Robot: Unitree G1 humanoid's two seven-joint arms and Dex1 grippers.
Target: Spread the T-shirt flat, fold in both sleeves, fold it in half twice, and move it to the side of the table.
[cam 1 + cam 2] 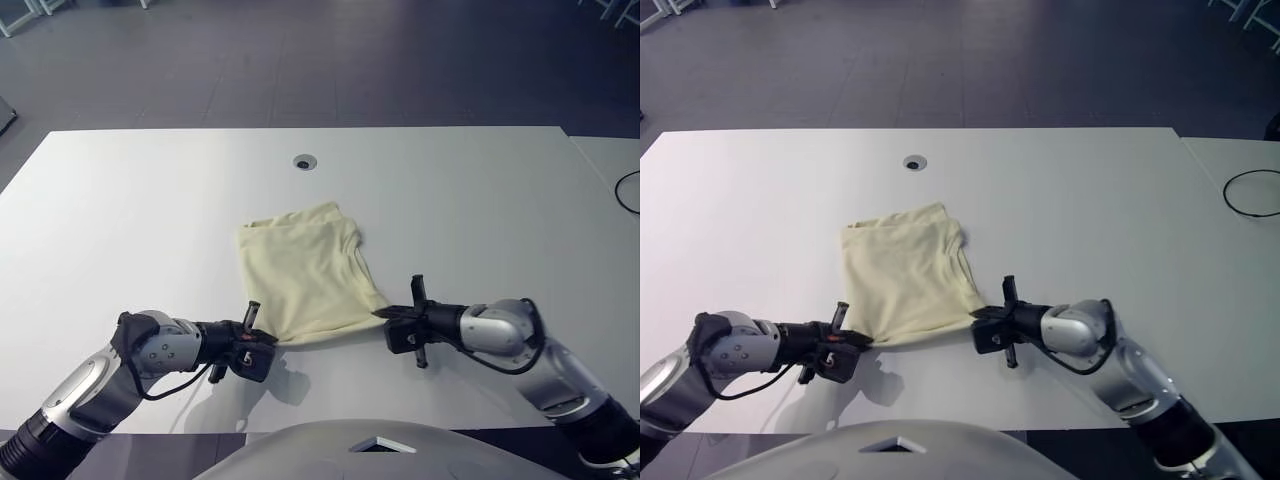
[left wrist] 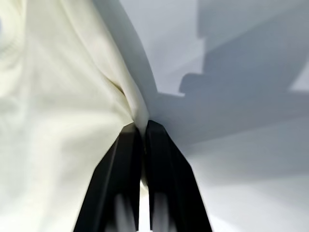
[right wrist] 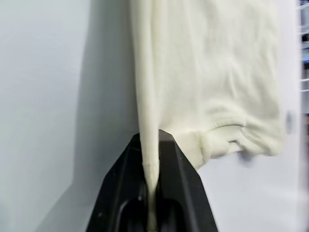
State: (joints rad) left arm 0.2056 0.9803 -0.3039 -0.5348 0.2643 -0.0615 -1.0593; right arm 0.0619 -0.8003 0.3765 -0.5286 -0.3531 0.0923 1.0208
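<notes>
A pale yellow T-shirt (image 1: 300, 270), already folded into a rough rectangle narrower than a spread shirt, lies near the middle of the white table (image 1: 480, 200), somewhat closer to the robot's edge than to the far one. Its far end rests flat on the tabletop, with the ribbed collar bunched at the far right corner. Its near edge is drawn taut between the two grippers, and a shadow on the table beneath the near left corner suggests that this edge is raised a little off the surface. The left gripper (image 1: 266, 341) reaches in from the robot's left, low over the table, and has the near left corner. In the left wrist view its black fingers (image 2: 116, 169) are pressed almost together, with only a thin fold of cloth pinched between the tips. The right gripper (image 1: 386, 314) comes in from the right at about the same height and has the near right corner. In the right wrist view its fingers (image 3: 120, 183) are likewise nearly closed on a narrow pleat of fabric that runs straight out from the tips, with the collar showing just beside it. A round cable grommet (image 1: 304, 162) is set into the table beyond the shirt, well apart from it. A loop of black cable (image 1: 1226, 193) lies on the adjoining table to the right.
</notes>
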